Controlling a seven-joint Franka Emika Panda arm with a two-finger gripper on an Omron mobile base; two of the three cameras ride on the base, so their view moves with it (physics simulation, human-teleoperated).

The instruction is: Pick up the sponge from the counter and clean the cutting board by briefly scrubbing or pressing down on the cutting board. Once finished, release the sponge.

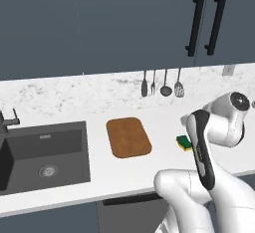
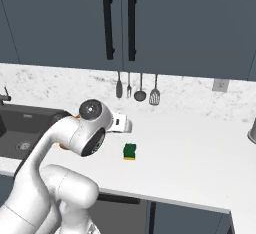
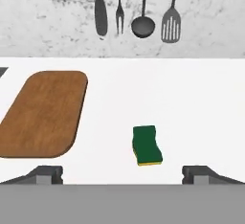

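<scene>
The sponge (image 3: 146,145), a small green block with a yellow underside, lies on the white counter (image 3: 191,98). It sits just ahead of my gripper (image 3: 123,174), slightly right of its centre. Both fingertips (image 3: 45,174) stand far apart, so the gripper is open and holds nothing. The brown wooden cutting board (image 3: 43,113) lies flat to the sponge's left, apart from it. From the left base view the cutting board (image 1: 128,137) is in the middle of the counter, and the sponge (image 1: 184,142) peeks out beside my arm. In the right base view the sponge (image 2: 130,151) lies below my hand.
A dark sink basin (image 1: 45,152) with a faucet (image 1: 7,122) lies left of the board. Several utensils (image 3: 131,12) hang on the backsplash behind. Dark cabinets with black handles (image 1: 204,25) are overhead. A grey object (image 2: 252,130) stands at the far right of the counter.
</scene>
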